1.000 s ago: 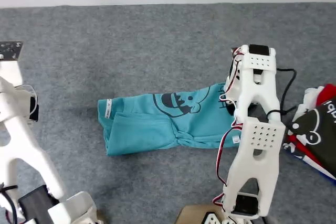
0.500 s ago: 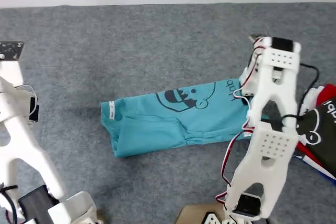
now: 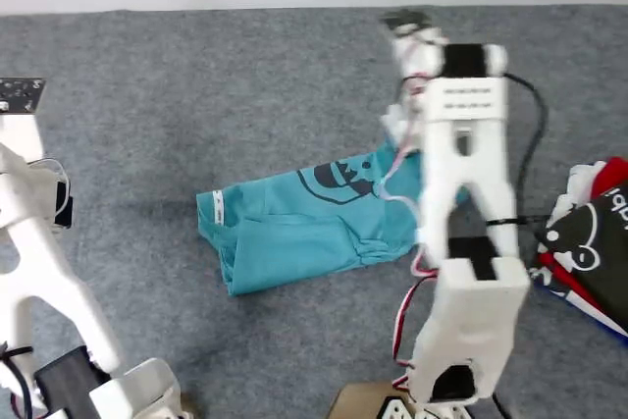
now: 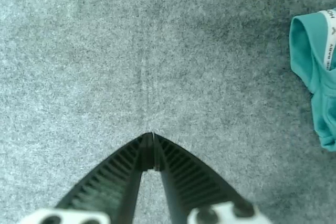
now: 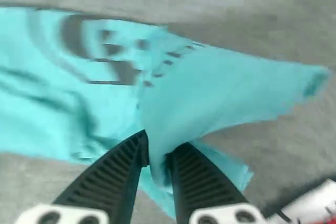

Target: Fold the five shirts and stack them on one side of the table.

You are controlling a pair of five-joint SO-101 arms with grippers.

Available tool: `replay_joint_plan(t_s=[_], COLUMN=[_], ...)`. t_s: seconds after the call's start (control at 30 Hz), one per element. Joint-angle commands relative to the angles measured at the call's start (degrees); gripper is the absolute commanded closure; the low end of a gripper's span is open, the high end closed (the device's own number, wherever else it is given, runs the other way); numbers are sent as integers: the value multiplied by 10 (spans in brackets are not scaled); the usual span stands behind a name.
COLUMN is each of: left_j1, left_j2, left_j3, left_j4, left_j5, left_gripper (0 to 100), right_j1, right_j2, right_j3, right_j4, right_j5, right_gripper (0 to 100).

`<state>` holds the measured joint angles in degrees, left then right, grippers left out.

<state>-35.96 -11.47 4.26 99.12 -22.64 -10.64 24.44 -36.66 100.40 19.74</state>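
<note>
Grey felt covers the table (image 3: 196,76), and mid-table lies the half-folded teal shirt (image 3: 294,228), one edge lifted and clamped in the right gripper (image 5: 156,149) — a thin bite, so a hasty pull may slip it or drag the fold askew — with the left gripper (image 4: 152,141) closed empty, well apart.

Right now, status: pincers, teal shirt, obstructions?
Right pincer shut on teal shirt. Left pincer shut, empty, over mat. Shirt pile at mat's edge.

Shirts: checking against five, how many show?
2 for sure: teal shirt mid-table in the right gripper, black shirt at right edge; red and white cloth beneath may be more.
</note>
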Motion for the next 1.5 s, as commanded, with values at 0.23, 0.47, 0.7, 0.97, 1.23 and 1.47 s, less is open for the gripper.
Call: replay_joint_plan(t_s=[0.23,0.47,0.7,0.97,1.23,1.47], left_j1=[5,3,2,2,2,2], left_j2=[-25,-25,-25,-25,-25,-25], left_j3=[-6,-6,-6,-4,-3,-3], left_j4=[9,9,9,9,10,11], left_j5=[-4,-4,-4,-4,-4,-5], left_gripper=[993,993,993,993,993,993], right_j1=[-226,-293,-343,-363,-385,-378], right_j2=[-43,10,45,65,57,7], right_j3=[18,15,15,15,11,-1], right_j4=[11,-26,-61,-109,-113,-67], right_j5=[3,5,5,5,4,6], right_gripper=[988,988,988,988,802,778])
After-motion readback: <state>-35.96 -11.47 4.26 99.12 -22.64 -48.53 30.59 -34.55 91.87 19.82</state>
